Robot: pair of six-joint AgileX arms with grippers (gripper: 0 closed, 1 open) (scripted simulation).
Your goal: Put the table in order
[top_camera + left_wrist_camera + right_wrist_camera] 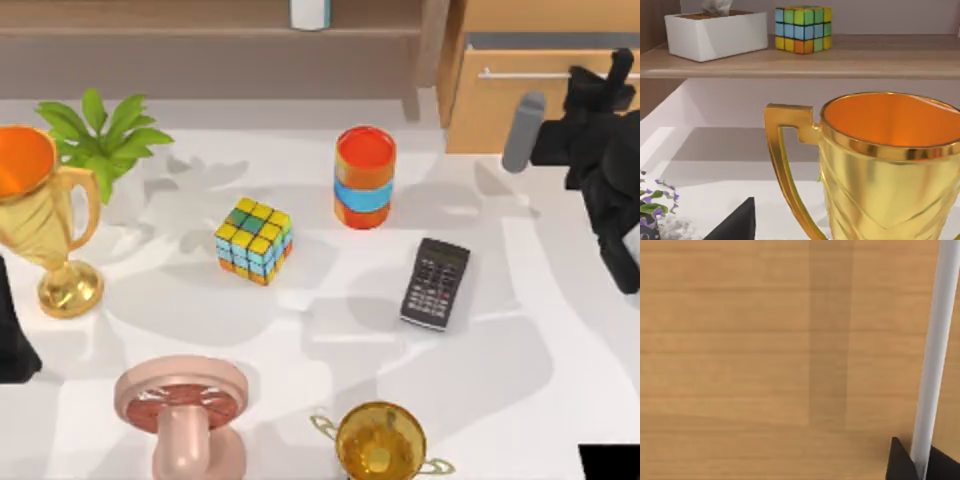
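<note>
The white table holds a colourful cube, an orange and blue can, a black calculator, a pink wheel-shaped piece and two gold cups. My right gripper is at the light-wood drawer unit. Its black fingertips sit either side of the pale handle bar, and a grey strip shows behind the drawer front. My left arm rests at the table's left edge, facing the left gold cup, with one fingertip showing.
A green plant stands at the back left. The brown shelf along the back carries a white tissue box and a second colourful cube. Purple flowers are close to my left wrist.
</note>
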